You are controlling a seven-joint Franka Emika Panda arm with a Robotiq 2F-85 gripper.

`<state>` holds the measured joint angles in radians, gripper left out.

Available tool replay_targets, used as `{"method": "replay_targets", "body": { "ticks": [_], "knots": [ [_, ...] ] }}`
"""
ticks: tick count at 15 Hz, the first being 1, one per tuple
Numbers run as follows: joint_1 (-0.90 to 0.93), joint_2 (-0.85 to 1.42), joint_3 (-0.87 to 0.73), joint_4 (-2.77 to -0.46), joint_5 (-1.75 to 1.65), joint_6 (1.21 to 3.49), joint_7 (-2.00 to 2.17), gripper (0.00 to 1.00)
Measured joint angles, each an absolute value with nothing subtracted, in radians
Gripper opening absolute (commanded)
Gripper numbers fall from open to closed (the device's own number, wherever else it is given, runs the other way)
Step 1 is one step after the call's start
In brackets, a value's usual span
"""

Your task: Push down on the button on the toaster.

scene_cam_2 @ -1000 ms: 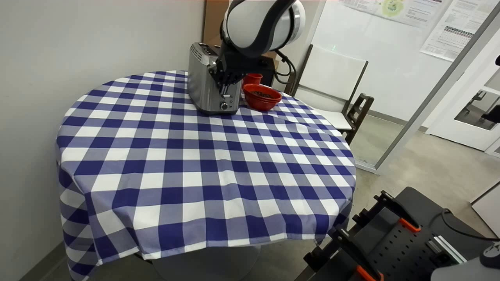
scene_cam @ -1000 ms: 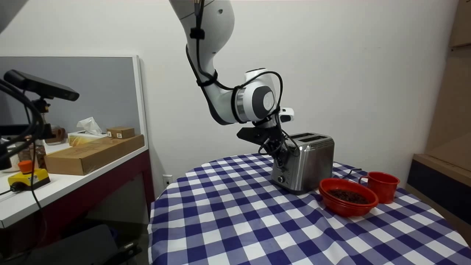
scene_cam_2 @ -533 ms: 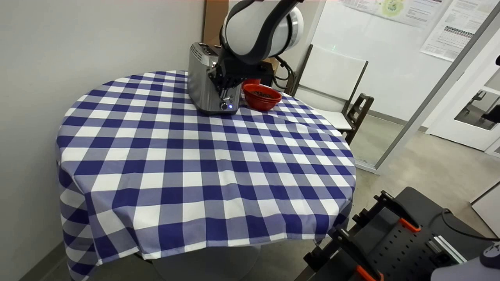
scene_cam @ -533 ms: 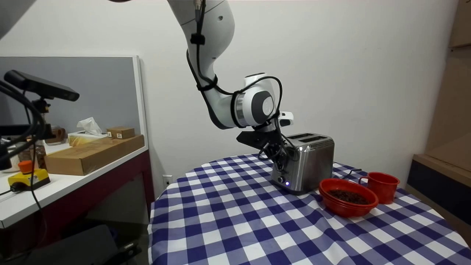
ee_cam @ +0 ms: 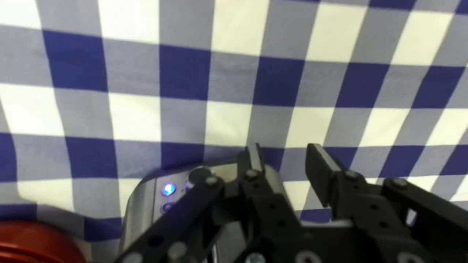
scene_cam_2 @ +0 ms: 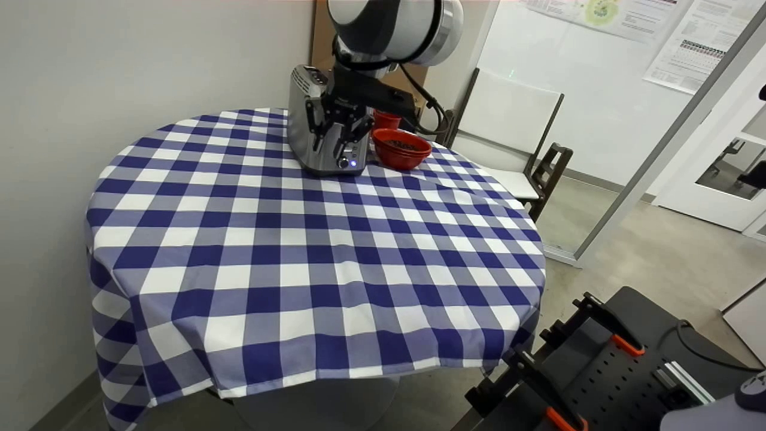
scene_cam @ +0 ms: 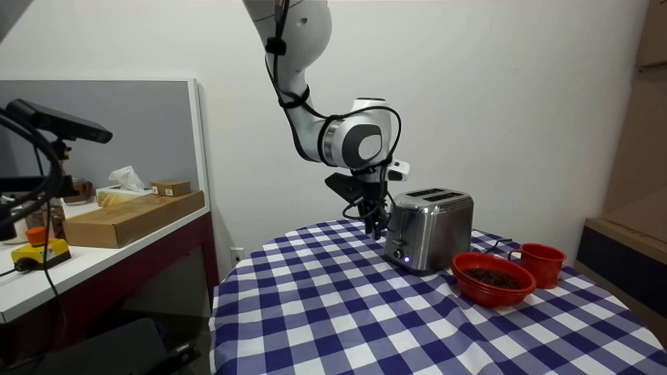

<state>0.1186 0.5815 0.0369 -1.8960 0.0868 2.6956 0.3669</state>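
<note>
Checked tablecloth (scene_cam_2: pixel 299 257) unchanged | end effector (ee_cam: pixel 283 155) — now spread, still near toaster (scene_cam: pixel 430 232)

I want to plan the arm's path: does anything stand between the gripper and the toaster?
Nothing visible does. The open gripper hangs near the control end of the toaster; the stacked red bowls and red mug stand beside it, off that path.

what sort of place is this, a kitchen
Probably a lab or office rather than a home kitchen, despite the toaster: printed sheets hang on a white wall, and a yellow box with an orange-red button, like an emergency stop, sits on a desk.
</note>
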Motion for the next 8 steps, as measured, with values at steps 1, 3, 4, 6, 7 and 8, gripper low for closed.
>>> {"method": "replay_targets", "body": {
  "ticks": [1, 3, 4, 6, 7, 8],
  "knots": [
    [0.091, 0.558, 0.078, -1.906, 0.139, 2.653, 0.338, 0.76],
    [0.044, 0.492, 0.142, -1.933, 0.244, 2.538, 0.283, 0.91],
    [0.031, 0.451, 0.157, -1.952, 0.281, 2.470, 0.269, 0.99],
    [0.026, 0.362, 0.156, -1.999, 0.299, 2.348, 0.264, 1.00],
    [0.027, 0.313, 0.150, -2.029, 0.297, 2.298, 0.264, 1.00],
    [0.030, 0.263, 0.142, -2.063, 0.282, 2.256, 0.264, 1.00]
  ]
}}
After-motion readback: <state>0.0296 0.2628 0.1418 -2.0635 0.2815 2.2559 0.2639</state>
